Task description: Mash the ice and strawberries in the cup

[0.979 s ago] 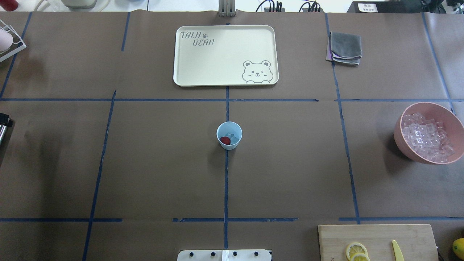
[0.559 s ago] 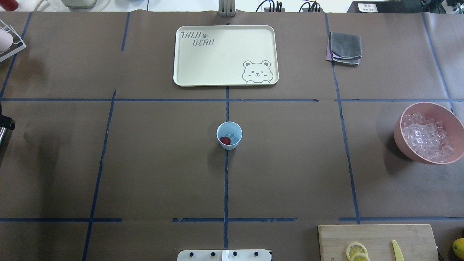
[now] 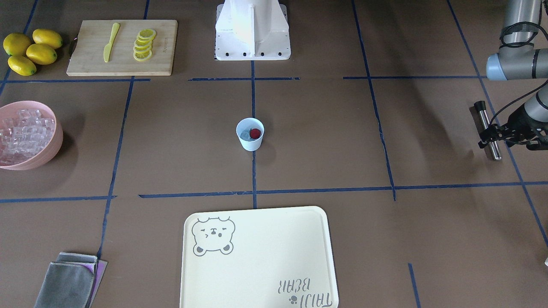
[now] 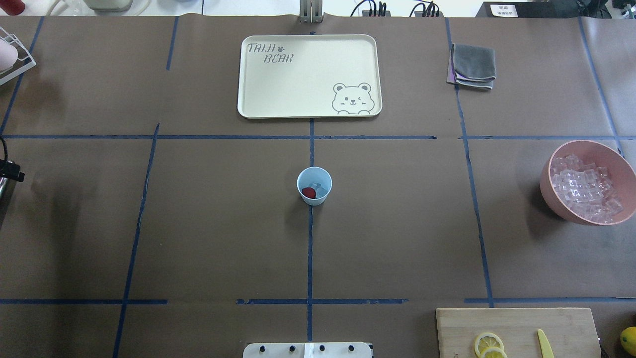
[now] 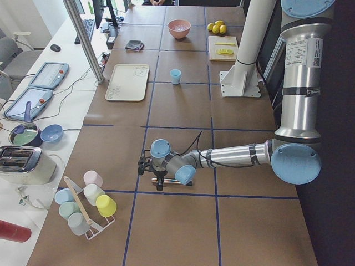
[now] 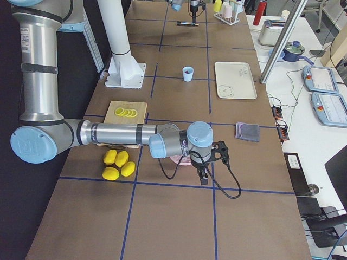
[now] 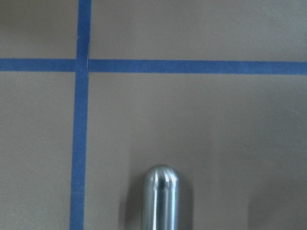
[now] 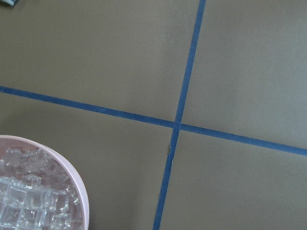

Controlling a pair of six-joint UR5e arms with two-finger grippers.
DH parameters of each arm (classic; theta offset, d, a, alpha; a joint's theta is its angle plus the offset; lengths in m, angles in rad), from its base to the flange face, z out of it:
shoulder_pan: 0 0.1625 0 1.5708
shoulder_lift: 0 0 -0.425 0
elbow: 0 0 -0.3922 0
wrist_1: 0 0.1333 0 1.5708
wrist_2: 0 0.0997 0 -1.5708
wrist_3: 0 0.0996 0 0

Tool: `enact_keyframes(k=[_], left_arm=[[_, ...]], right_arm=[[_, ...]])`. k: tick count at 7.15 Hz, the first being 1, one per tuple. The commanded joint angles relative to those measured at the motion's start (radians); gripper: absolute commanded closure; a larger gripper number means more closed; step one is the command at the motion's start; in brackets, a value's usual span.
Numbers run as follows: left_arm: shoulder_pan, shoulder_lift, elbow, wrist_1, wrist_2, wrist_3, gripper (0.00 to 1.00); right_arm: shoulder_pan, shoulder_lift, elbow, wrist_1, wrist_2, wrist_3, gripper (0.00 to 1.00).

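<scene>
The pale-blue cup point(image 3: 250, 140) point(image 4: 318, 200) stands upright at the table's centre. Inside it lie a dark-red strawberry point(image 3: 255, 133) point(image 4: 308, 193) and clear ice point(image 3: 245, 134) point(image 4: 321, 190). Far off at the table's left end, my left gripper point(image 3: 490, 137) point(image 5: 155, 176) hangs low over a steel rod with a black cap point(image 3: 486, 119) point(image 7: 160, 196) lying flat. The gripper looks open, its fingers on either side of the rod. My right gripper point(image 6: 209, 162) hovers beside the pink bowl point(image 4: 551, 199) point(image 8: 79, 191) of ice cubes. Whether it is open or shut cannot be told.
A cream bear tray point(image 4: 308, 74) lies beyond the cup. A folded grey cloth point(image 4: 473, 64) sits far right. A cutting board point(image 3: 85, 60) carries lemon slices and a yellow knife, with whole lemons point(image 3: 30, 51) beside it. A rack of coloured cups point(image 5: 89, 205) stands at the left end.
At the overhead view's left edge, the black part of my left gripper has crept slightly toward the robot and inward. The cup and its contents have not moved.
</scene>
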Motion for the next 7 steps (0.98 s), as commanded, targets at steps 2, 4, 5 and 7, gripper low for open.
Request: enact_keyframes(k=[2, 4, 5, 7], left_arm=[[0.001, 0.000, 0.005, 0.000, 0.000, 0.004, 0.09], [0.001, 0.000, 0.005, 0.000, 0.000, 0.002, 0.56], [0.001, 0.002, 0.005, -0.002, 0.000, 0.004, 0.81], [-0.002, 0.002, -0.031, 0.003, -0.003, 0.011, 1.00]], right_arm=[[0.000, 0.000, 0.001, 0.000, 0.000, 0.001, 0.00], [0.000, 0.002, 0.001, 0.000, 0.000, 0.000, 0.00], [0.000, 0.002, 0.003, 0.000, 0.000, 0.000, 0.00], [0.000, 0.003, 0.006, 0.002, -0.002, 0.000, 0.00]])
